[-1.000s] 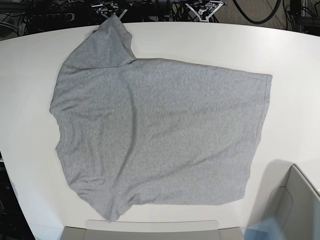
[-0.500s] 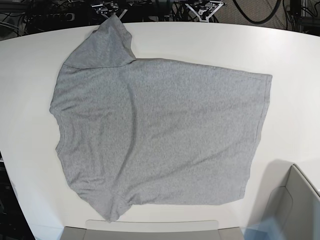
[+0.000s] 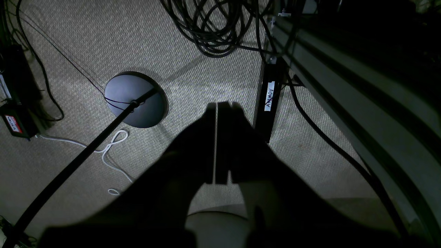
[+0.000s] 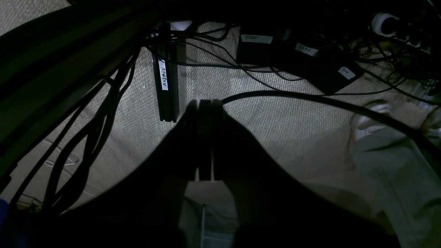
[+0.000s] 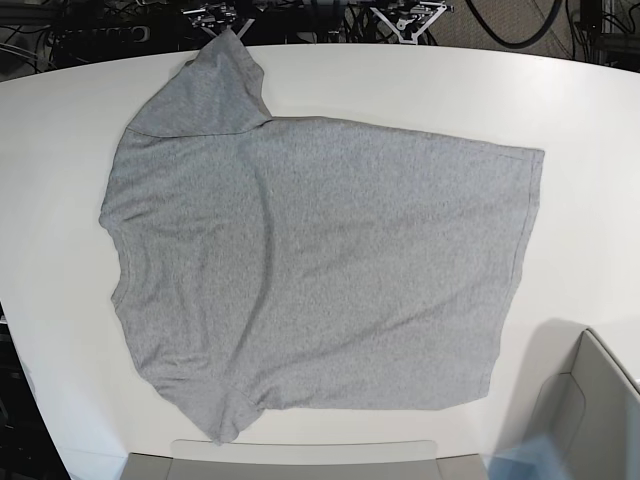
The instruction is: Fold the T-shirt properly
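The heather-grey T-shirt (image 5: 310, 270) lies spread flat on the white table (image 5: 420, 85), plain side up. One sleeve points to the far left corner, the other to the near left edge, and the hem runs down the right side. Both grippers show at the top of the base view. My left gripper (image 3: 217, 105) is shut and empty, hanging over the carpeted floor beside the table frame. My right gripper (image 4: 205, 102) is shut too, with nothing in it, above the floor and its cables.
A grey box (image 5: 590, 420) stands at the table's near right corner. On the floor lie a round black stand base (image 3: 135, 100), cable coils (image 3: 213, 27) and black power bricks (image 4: 310, 65). A person's leg and shoe (image 4: 386, 144) show at the right.
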{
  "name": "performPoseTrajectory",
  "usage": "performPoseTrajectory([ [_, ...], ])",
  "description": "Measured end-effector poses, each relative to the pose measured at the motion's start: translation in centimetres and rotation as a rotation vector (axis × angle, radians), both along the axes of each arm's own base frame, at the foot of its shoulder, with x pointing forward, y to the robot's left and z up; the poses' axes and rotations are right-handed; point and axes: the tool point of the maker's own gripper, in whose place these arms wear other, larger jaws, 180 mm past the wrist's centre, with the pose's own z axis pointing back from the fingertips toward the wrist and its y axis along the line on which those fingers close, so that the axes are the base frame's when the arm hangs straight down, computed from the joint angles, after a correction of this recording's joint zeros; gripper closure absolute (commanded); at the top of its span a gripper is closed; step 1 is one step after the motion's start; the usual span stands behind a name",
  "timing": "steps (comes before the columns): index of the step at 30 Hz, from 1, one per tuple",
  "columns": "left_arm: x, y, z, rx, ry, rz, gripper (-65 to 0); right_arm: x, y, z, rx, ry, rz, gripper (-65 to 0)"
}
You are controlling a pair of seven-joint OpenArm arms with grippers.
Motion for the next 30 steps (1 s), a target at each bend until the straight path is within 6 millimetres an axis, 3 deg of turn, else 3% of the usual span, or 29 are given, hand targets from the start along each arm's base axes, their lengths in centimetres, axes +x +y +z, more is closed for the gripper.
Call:
performPoseTrajectory([
  [17,-0.1,0.1,0.0,0.006,0.001,0.000,0.0,-0.7,-0.1,0.0,-0.003,0.011,0.001,-0.1],
  [21,-0.1,0.1,0.0,0.007,-0.004,0.001,0.0,-1.5,-2.1,0.0,-0.033,0.013,-0.006,-0.1],
  [25,0.5,0.3,0.4,0.017,-0.161,-0.011,0.0,-2.8,-3.8,0.1,-0.058,-0.009,-0.007,-0.1],
  [30,-1.5,0.2,2.4,0.027,-0.378,-0.034,0.0,-3.0,-3.4,1.2,-0.027,-0.265,-0.018,-0.1],
])
